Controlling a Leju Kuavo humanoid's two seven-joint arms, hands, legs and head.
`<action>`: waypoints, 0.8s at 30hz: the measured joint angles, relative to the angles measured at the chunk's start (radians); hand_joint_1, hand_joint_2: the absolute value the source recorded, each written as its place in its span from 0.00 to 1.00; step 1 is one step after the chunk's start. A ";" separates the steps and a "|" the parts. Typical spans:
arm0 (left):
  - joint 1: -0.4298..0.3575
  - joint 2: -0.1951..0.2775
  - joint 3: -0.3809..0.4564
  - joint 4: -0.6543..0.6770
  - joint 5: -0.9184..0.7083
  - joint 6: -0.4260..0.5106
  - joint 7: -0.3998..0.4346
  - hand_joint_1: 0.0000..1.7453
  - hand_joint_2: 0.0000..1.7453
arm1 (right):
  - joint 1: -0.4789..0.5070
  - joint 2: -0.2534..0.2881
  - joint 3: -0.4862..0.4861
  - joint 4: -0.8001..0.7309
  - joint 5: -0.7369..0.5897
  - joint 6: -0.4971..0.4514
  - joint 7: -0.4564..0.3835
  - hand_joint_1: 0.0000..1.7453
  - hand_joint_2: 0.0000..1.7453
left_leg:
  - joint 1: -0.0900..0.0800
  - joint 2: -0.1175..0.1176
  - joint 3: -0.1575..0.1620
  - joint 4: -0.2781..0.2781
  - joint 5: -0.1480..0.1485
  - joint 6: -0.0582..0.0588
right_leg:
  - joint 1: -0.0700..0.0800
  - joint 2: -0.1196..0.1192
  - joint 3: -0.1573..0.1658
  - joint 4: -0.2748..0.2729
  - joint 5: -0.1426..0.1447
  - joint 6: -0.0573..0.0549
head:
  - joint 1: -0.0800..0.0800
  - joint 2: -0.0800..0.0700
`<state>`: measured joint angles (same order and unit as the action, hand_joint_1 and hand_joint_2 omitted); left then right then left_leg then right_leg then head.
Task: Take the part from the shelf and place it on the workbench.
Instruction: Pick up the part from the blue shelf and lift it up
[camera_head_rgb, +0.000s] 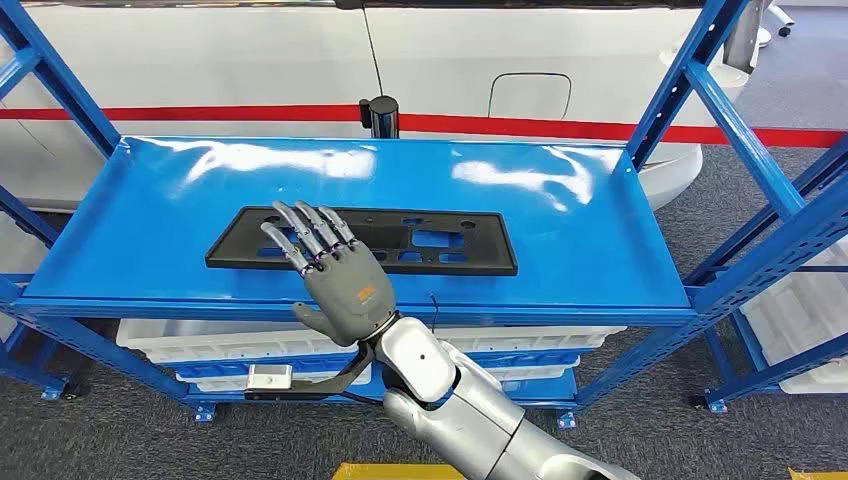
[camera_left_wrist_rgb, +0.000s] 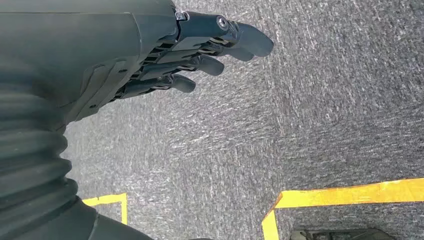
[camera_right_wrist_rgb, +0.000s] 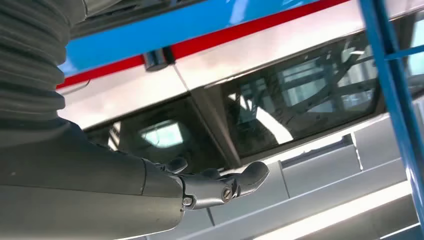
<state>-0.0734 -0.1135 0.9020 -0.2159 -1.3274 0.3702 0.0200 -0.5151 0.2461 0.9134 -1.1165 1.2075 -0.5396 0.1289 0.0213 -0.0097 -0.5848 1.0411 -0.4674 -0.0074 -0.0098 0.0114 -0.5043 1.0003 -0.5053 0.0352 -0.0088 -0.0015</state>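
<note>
Reaching up over the front edge of the blue shelf, my right robot hand is held flat with its back toward my head camera, fingers straight, a little apart, and pointing away from me. It holds nothing. Its fingertips overlap the left part of the black part as I look down, but I cannot tell from here whether they touch it or hover just above it. The part is a long, flat black plate with several cut-out holes, lying flat on the top shelf board, lengthwise along the shelf and nearer the front edge than the back. My silver right arm comes up from below the shelf's front lip. From the right wrist camera, the fingers of that hand stick out free, with a white panel and a dark window of something large behind the rack, and a red stripe across it. My left robot hand hangs down over grey carpet, its fingers loosely extended and slightly spread, with nothing in them. Yellow tape marks lines on the carpet below it. Under the top board, white bins sit on a lower shelf level, and more white bins stand in the neighbouring rack to my right. A dark round post stands behind the shelf's rear edge.
</note>
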 joint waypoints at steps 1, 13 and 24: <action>0.000 0.000 0.000 0.000 -0.001 0.000 0.000 0.00 1.00 | -0.002 0.001 -0.002 0.006 0.013 0.000 0.006 0.00 1.00 | 0.000 0.000 0.000 0.000 0.000 0.000 | 0.000 0.000 0.000 0.000 0.000 0.000 | 0.000 0.000; -0.003 -0.006 -0.001 0.000 -0.013 -0.001 0.001 0.00 1.00 | -0.039 0.029 -0.035 0.120 0.236 0.010 0.127 0.00 1.00 | 0.000 0.000 0.000 0.000 0.000 0.000 | 0.000 0.000 0.000 0.000 0.000 0.000 | 0.000 0.000; -0.003 -0.007 0.000 0.000 -0.014 -0.001 0.005 0.00 1.00 | -0.066 0.041 -0.098 0.225 0.330 0.059 0.209 0.00 1.00 | 0.000 0.000 0.000 0.000 0.000 0.000 | 0.000 0.000 0.000 0.000 0.000 0.000 | 0.000 0.000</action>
<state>-0.0761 -0.1202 0.9018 -0.2159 -1.3409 0.3689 0.0246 -0.5809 0.2873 0.8158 -0.8911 1.5373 -0.4804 0.3378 0.0213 -0.0097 -0.5848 1.0412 -0.4671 -0.0071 -0.0098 0.0114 -0.5043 1.0003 -0.5053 0.0352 -0.0089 -0.0015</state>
